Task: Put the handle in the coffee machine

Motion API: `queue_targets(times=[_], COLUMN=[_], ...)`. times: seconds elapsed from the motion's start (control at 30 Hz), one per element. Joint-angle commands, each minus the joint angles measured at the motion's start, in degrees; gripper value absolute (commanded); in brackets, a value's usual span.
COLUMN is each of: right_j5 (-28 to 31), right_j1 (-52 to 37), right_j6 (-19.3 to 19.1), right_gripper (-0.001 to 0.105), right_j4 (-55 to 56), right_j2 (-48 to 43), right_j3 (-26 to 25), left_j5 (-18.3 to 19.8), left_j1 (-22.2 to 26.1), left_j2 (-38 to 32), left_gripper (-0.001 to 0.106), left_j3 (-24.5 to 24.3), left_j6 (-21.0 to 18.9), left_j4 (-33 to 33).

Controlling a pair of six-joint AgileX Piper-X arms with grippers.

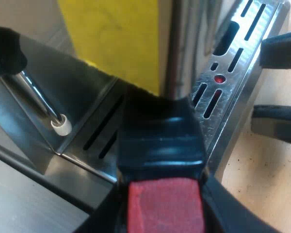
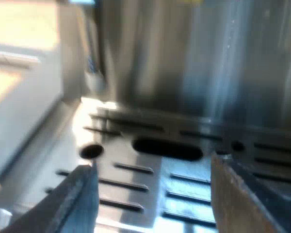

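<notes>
The holder's dark handle (image 1: 160,138) with its red end (image 1: 165,206) sits close to the camera, and my left gripper (image 1: 166,216) is shut on it, one black finger on each side. The handle points toward the espresso machine's slotted metal drip tray (image 1: 233,63); the holder's metal head is hidden behind the handle. My right gripper (image 2: 153,204) stands open just above the drip tray (image 2: 136,187), nothing between its fingers. From the left wrist view, the right gripper (image 1: 279,85) is at the tray's outer edge.
A steam wand (image 1: 39,99) with a white tip (image 1: 61,124) hangs beside the tray. A yellow panel (image 1: 116,39) is on the machine's front, nearer the camera than the steel. A beige speckled tabletop (image 1: 262,179) lies past the tray's edge.
</notes>
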Motion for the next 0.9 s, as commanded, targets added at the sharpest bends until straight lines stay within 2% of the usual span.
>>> queue_targets(times=[0.03,0.1,0.17,0.2,0.27,0.37,0.53,0.63,0.8,0.9], right_j5=[-2.11,-4.01,-6.43,-6.88,-9.11,-10.26,-10.25,-10.25,-9.92,-7.19], right_j1=[-2.24,-3.18,-4.47,-4.92,-6.08,-7.50,-8.76,-9.06,-9.46,-9.87], right_j6=[-0.97,-2.22,-6.98,-8.09,-12.17,-12.71,-15.69,-18.53,-18.57,-20.61], right_gripper=[0.054,0.054,0.054,0.053,0.048,0.038,0.037,0.037,0.037,0.037], right_j4=[-7.76,-12.62,-17.67,-19.09,-25.48,-32.33,-41.22,-42.35,-42.36,-42.36], right_j2=[-0.18,-0.18,0.45,0.83,2.53,5.08,9.14,11.29,14.46,15.82], right_j3=[4.29,6.14,6.92,6.91,6.90,6.90,6.07,3.23,-2.26,-5.29], left_j5=[6.05,6.05,6.05,6.05,6.05,6.05,6.05,6.05,6.05,6.05], left_j1=[0.03,0.03,0.03,0.03,0.03,0.03,0.03,0.03,0.03,0.03], left_j2=[-1.73,-1.73,-1.73,-1.73,-1.73,-1.73,-1.73,-1.73,-1.73,-1.73], left_gripper=[0.000,0.000,0.000,0.000,0.000,0.000,0.000,0.000,0.000,0.000], left_j3=[-1.17,-1.17,-1.17,-1.17,-1.17,-1.17,-1.17,-1.17,-1.17,-1.17], left_j6=[-0.03,-0.03,-0.03,-0.03,-0.03,-0.03,-0.03,-0.03,-0.03,-0.03], left_j4=[-0.99,-0.99,-0.99,-0.99,-0.99,-0.99,-0.99,-0.99,-0.99,-0.99])
